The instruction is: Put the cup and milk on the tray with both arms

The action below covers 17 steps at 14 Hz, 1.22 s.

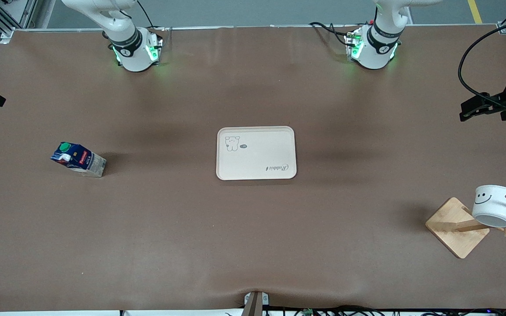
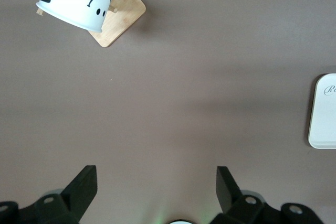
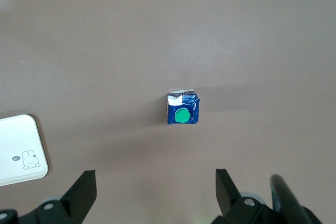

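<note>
Nothing is lifted yet; both arms are at the reaching step. Nearest, the cup (image 1: 494,210) hangs on a wooden rack (image 1: 450,224) at four o'clock from the tray (image 1: 257,153), close to the table (image 1: 253,245) edge. The milk (image 1: 78,159) stands at nine o'clock with bare room all round. The left gripper (image 2: 156,182) hovers spread wide near the cup, and the right gripper (image 3: 156,182) hovers spread over the milk. Each should descend; the cup needs sliding off its peg.

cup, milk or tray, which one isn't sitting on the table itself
The cup. It hangs on a peg of the wooden rack, off the surface, while the milk and the tray rest directly on the table.
</note>
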Tool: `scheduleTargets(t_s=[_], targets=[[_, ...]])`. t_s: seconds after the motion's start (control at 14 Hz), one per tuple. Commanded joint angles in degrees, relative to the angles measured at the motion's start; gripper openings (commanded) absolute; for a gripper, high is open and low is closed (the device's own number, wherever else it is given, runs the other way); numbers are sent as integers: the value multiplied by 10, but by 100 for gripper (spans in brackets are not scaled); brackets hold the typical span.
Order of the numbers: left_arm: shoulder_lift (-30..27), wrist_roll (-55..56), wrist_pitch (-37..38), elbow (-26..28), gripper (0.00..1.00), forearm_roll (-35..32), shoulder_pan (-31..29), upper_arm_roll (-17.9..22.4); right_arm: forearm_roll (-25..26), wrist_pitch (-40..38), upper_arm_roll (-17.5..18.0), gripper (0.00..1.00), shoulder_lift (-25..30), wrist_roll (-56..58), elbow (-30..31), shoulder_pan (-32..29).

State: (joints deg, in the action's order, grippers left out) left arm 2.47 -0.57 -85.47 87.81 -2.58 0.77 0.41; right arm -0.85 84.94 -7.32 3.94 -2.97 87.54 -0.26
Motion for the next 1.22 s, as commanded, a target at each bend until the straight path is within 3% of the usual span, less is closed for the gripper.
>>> scheduleTargets(t_s=[0.0,0.79,1.15], targets=[[5,-5,8,-12,100,-9,0,-1,5,1,4,100,-2,-4,-4,-6],[16,3,7,-11,100,-12,-2,0,5,1,4,100,-2,-4,-4,-6],[10,71,-31,13,100,-11,-17,-2,5,1,4,100,-2,-5,-4,-6]])
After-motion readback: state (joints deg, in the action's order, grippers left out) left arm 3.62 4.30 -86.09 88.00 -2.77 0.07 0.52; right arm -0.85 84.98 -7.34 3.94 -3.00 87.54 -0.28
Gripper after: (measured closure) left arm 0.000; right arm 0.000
